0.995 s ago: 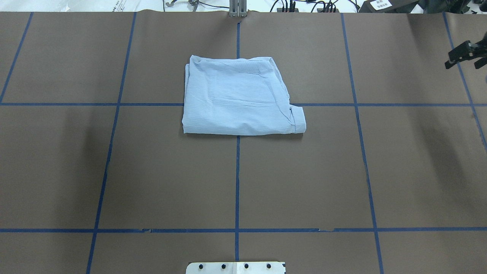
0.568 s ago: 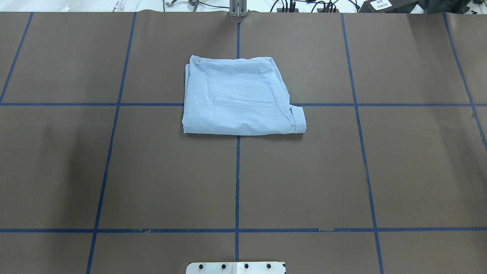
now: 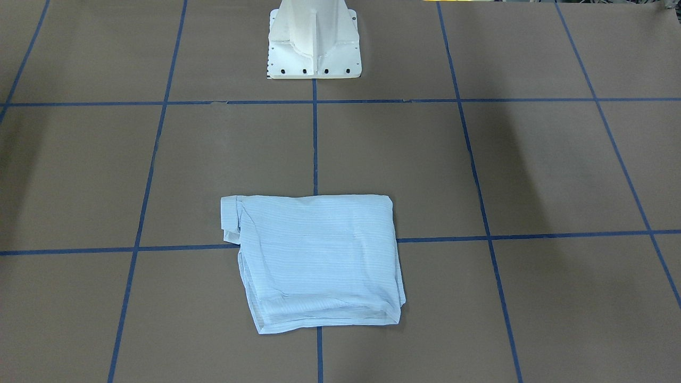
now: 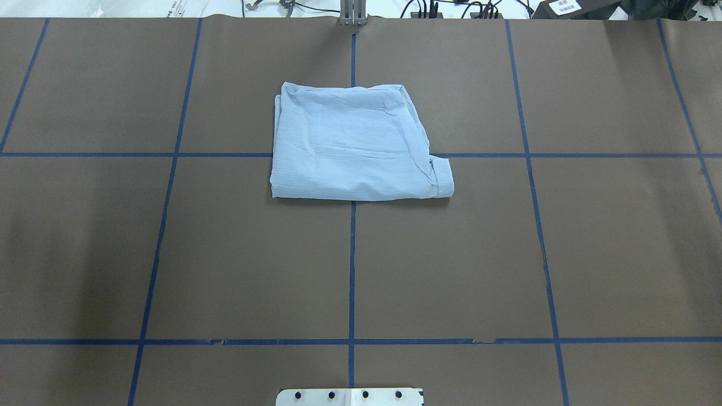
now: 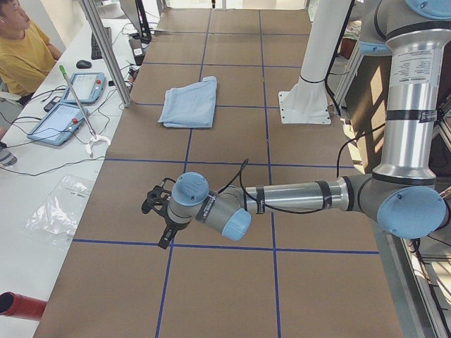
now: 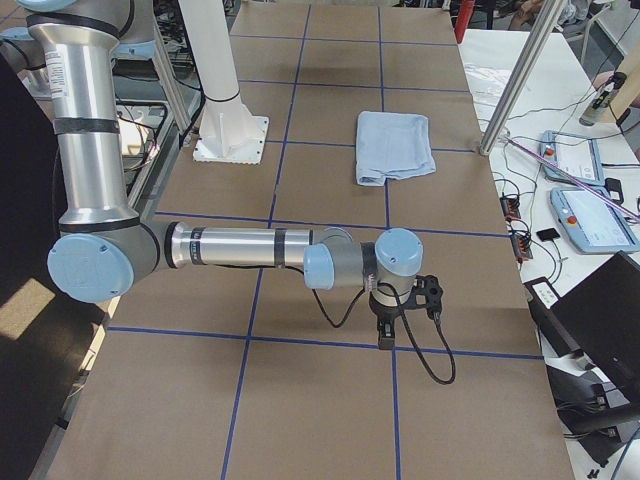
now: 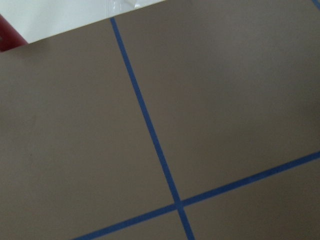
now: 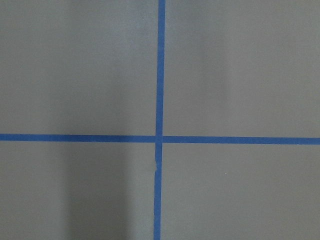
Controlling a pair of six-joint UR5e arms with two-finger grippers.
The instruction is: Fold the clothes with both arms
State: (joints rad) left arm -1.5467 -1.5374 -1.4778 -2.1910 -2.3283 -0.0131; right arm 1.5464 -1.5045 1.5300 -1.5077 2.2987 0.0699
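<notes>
Blue tape (image 7: pixel 145 111) crosses brown table (image 7: pixel 235 85).

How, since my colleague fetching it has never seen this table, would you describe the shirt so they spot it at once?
Look at the brown table gridded with blue tape. From the white pedestal base, follow the centre tape line to its second crossing. The shirt lies over it: a pale blue folded rectangle, the only cloth on the brown surface.

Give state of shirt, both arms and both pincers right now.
shirt: folded into rough rectangle, flat on table, nothing touching it.
left arm: stretched low over table, clear of shirt.
left pincer: over bare table; open or shut, cannot tell.
right arm: stretched low, clear of shirt.
right pincer: over bare table; open or shut, cannot tell.
</notes>
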